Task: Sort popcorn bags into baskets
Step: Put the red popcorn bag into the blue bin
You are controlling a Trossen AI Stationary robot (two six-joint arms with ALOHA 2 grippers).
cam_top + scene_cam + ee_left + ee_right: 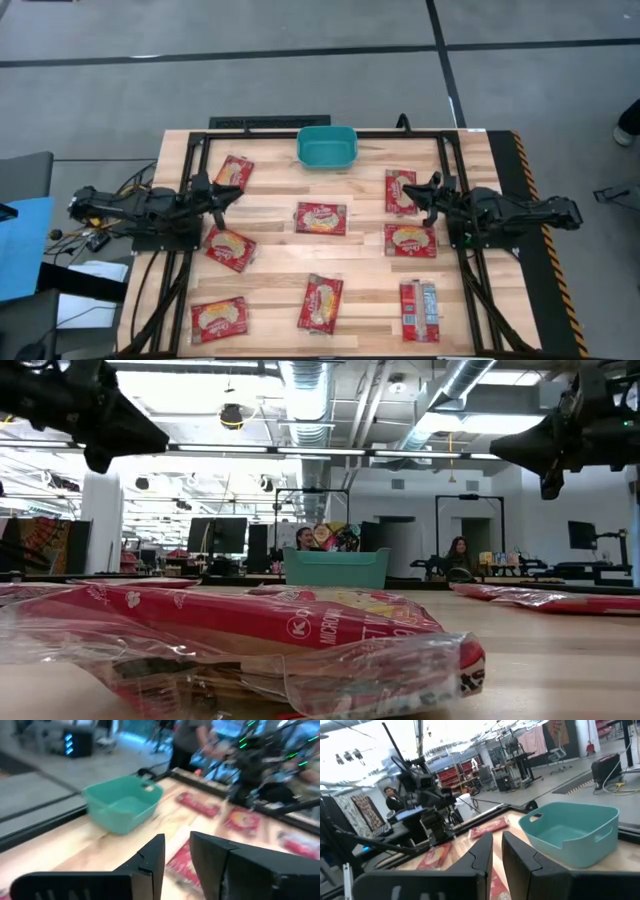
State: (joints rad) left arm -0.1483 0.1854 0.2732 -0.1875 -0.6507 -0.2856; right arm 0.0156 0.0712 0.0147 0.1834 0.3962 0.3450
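Hovering above the wooden table (270, 190), both arms are sitting high and level, one at each side edge, so that neither is blocking the spread of packets between them; the left gripper (228, 194) is pointing inward over the left side, its fingers (150, 857) standing narrowly apart with nothing between them, and the right gripper (428, 190) is mirroring it from the right side, its fingers (482, 851) likewise only a slit apart and carrying nothing.

The teal basket (327, 146) is waiting empty at the middle of the far edge, a spot that looks reachable by either arm; the popcorn bags are lying flat and scattered mostly face up, none overlapping, which should be making single picks easy. One bag (233, 172) is lying just beside the left gripper on the far side, and another (230, 248) on the near side of it; a bag (401, 190) is lying just beside the right gripper's tip, with a further one (410, 240) nearby; the central bag (321, 217) is sitting between the two arms.

Judging from this layout, sorting is not yet under way; the right arm seems to be holding a neutral raised pose while the left is already moving, and the jaws will probably be needing to widen before descending on a packet.
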